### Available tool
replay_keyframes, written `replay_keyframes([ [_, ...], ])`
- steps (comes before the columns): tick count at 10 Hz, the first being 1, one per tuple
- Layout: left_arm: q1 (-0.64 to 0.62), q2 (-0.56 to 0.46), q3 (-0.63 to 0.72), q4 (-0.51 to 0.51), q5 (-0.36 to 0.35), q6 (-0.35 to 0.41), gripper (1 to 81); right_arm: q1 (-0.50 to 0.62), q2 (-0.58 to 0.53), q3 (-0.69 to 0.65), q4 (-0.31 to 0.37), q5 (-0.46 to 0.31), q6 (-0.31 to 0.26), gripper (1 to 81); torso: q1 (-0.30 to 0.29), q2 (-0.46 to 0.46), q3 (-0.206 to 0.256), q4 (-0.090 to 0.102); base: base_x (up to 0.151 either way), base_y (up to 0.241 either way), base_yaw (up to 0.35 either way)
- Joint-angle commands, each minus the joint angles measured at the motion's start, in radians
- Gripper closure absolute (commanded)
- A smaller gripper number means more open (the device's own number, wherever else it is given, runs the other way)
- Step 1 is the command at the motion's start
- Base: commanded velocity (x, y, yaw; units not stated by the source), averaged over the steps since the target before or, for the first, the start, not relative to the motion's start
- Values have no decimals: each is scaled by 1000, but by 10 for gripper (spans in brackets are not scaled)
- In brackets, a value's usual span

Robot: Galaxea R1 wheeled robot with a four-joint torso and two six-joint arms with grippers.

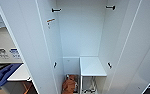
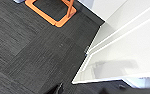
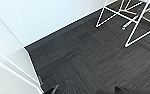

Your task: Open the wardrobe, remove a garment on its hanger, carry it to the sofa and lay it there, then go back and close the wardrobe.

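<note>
While both doors stand swung wide, the wardrobe faces the head camera with its white interior bare along the upper back wall. The left door slants across the picture's left side and the right door across its right, leaving an open gap between them straight into the cabinet. A white shelf sits low on the right side of the interior, and on the floor to its left lies an orange garment. Left of the left door, a blue sofa lies beside a white tabletop. In the left wrist view a door's lower edge hangs just above dark carpet, with an orange frame well apart from it. The right wrist view has open carpet between the other door's edge and white wire legs. Whether either gripper is parted or closed I cannot tell.
</note>
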Motion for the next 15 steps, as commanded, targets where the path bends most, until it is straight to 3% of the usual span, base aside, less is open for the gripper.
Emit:
replay_keyframes([
  [1, -171, -57, -60, 4, 13, -124, 10, 157, -107, -32, 11, -17, 136, 10, 0, 0, 0, 0, 0, 0, 0],
  [4, -282, -2, -37, 1, 22, -183, 10, 226, -130, 43, 11, -23, 288, 10, 0, 0, 0, 0, 0, 0, 0],
  [8, -451, 93, -37, 13, 141, -209, 10, 353, -147, 109, 11, -53, 380, 10, 1, 1, -1, 0, 0, 0, 0],
  [10, -487, 127, -66, 8, 177, -209, 10, 410, -106, 126, 11, -66, 420, 10, 2, 2, -2, 0, 0, 0, 0],
  [12, -489, 193, -89, 8, 195, -209, 10, 390, -47, 230, 9, -78, 509, 10, 2, 2, -2, 0, 0, 0, 0],
  [15, -478, 335, -132, 34, 198, -208, 10, 301, 35, 414, -2, -51, 540, 10, 3, 3, -3, 0, 0, 0, 0],
])
